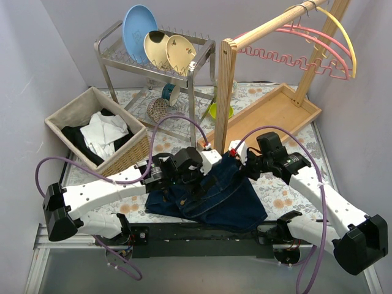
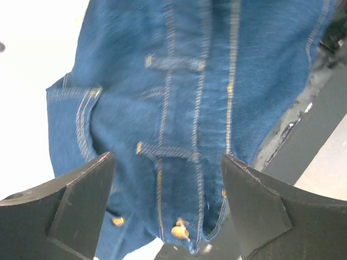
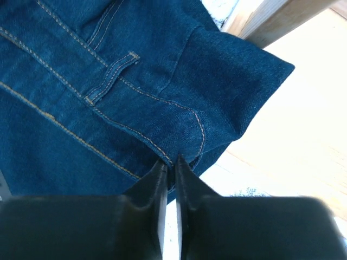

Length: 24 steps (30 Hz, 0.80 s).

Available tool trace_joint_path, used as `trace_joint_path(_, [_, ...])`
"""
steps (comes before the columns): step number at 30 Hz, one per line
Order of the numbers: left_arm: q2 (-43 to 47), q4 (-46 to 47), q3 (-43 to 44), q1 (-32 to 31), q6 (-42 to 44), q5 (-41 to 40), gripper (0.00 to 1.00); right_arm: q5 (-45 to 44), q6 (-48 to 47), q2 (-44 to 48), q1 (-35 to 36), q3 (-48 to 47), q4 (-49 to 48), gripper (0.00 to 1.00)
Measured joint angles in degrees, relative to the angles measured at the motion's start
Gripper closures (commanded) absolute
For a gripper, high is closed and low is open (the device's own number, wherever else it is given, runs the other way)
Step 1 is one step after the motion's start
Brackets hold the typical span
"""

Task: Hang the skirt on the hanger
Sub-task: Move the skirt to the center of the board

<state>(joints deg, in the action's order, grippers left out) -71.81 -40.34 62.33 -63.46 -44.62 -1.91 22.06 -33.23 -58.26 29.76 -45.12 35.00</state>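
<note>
The dark blue denim skirt (image 1: 217, 193) lies bunched on the table between my two arms. My left gripper (image 1: 197, 181) hovers over its left part. In the left wrist view the left gripper (image 2: 168, 156) stands open above the skirt (image 2: 190, 97), its waistband and brass buttons showing between the fingers. My right gripper (image 1: 242, 160) is at the skirt's upper right corner. In the right wrist view the right gripper (image 3: 174, 161) is shut on a stitched edge of the skirt (image 3: 108, 103). A pink hanger (image 1: 312, 46) and a yellow hanger (image 1: 343, 33) hang from the wooden rail (image 1: 269, 27) at the back right.
A wooden tray (image 1: 275, 113) forms the rack's base behind my right arm, with its upright post (image 1: 223, 92) just behind the skirt. A wicker basket (image 1: 98, 131) of clothes stands at the left. A metal dish rack (image 1: 153, 61) with plates and bowls is at the back.
</note>
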Motion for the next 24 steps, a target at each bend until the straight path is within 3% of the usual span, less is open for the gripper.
trace_joint_path(6, [-0.11, 7.19, -2.45, -5.64, 7.45, -2.64, 0.22, 4.26, 3.19, -0.92, -3.04, -0.90, -0.85, 0.99])
trace_joint_path(12, [-0.20, 16.48, -7.78, -5.88, 10.78, -5.55, 0.24, 12.11, 6.25, -3.08, -6.29, -6.21, -0.87, 0.99])
trace_joint_path(24, [-3.37, 35.50, -12.57, -5.88, 6.62, -12.66, 0.24, 23.85, 9.09, -8.15, -7.67, -8.98, -0.85, 0.99])
